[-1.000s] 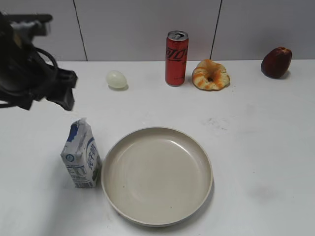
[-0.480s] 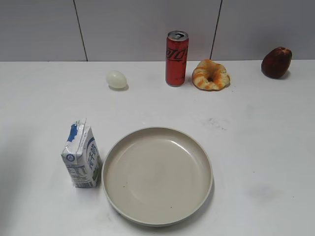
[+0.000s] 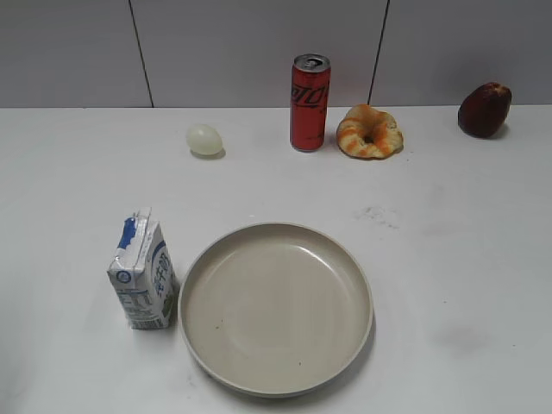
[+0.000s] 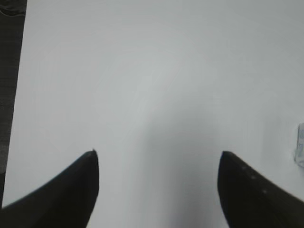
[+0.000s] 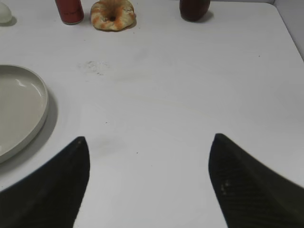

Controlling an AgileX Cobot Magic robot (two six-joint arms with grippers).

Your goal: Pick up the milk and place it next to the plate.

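Observation:
The milk (image 3: 142,274), a small white gable-top carton with blue markings, stands upright on the white table, just left of the plate (image 3: 276,307) and almost touching its rim. A sliver of the milk shows at the right edge of the left wrist view (image 4: 300,149). The plate's rim shows at the left of the right wrist view (image 5: 40,102). My left gripper (image 4: 157,154) is open and empty over bare table. My right gripper (image 5: 148,140) is open and empty, right of the plate. Neither gripper shows in the exterior view.
At the back of the table stand a red can (image 3: 309,103), a pale egg (image 3: 204,139), a croissant-like bun (image 3: 369,131) and a dark red fruit (image 3: 484,109). The table's left edge (image 4: 21,85) shows in the left wrist view.
The left arm, seen at the upper left a second ago, has withdrawn out of the exterior view. The milk and plate have not moved.

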